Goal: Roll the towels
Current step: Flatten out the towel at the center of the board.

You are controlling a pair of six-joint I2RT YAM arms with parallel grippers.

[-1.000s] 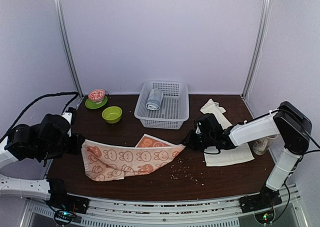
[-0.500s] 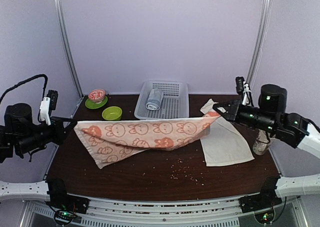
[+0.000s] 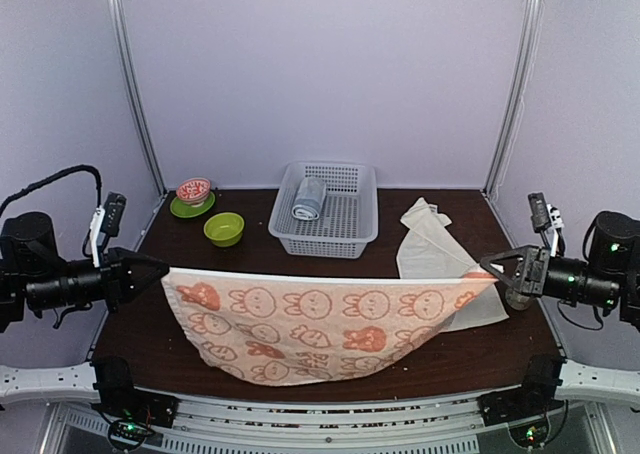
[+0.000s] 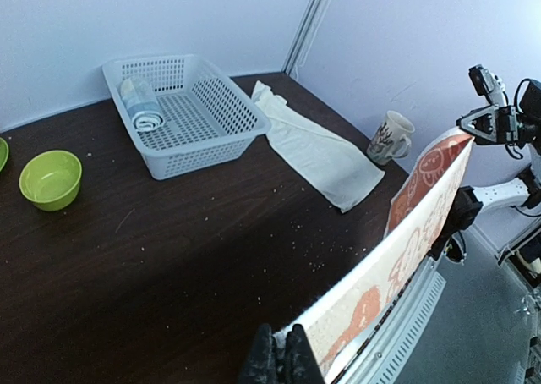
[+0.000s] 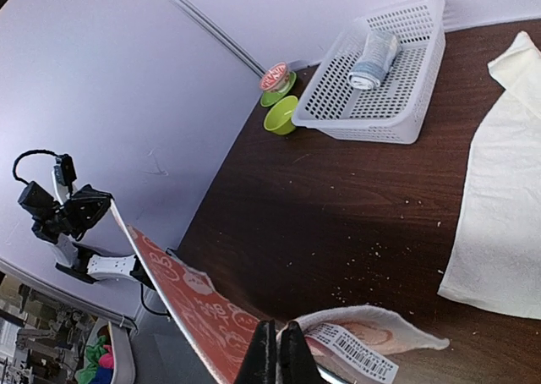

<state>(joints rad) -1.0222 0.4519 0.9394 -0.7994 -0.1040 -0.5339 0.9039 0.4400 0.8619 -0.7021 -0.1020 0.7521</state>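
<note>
One green bowl point(image 3: 223, 229), basket point(image 3: 325, 245), cream towel point(image 3: 428, 246) beyond stretched orange towel point(image 3: 320, 324).

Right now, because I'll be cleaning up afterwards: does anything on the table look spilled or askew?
Yes. Pale crumbs are scattered over the dark table near its front edge, like a spill. The cream towel lies slanted, its far end bunched up. The orange towel looks fine.

grey roll point(image 3: 309, 198) in white basket point(image 3: 322, 244)

The orange towel point(image 3: 320, 324) is soft cloth, the basket point(image 3: 325, 244) plastic, the table point(image 3: 200, 259) matt wood.
</note>
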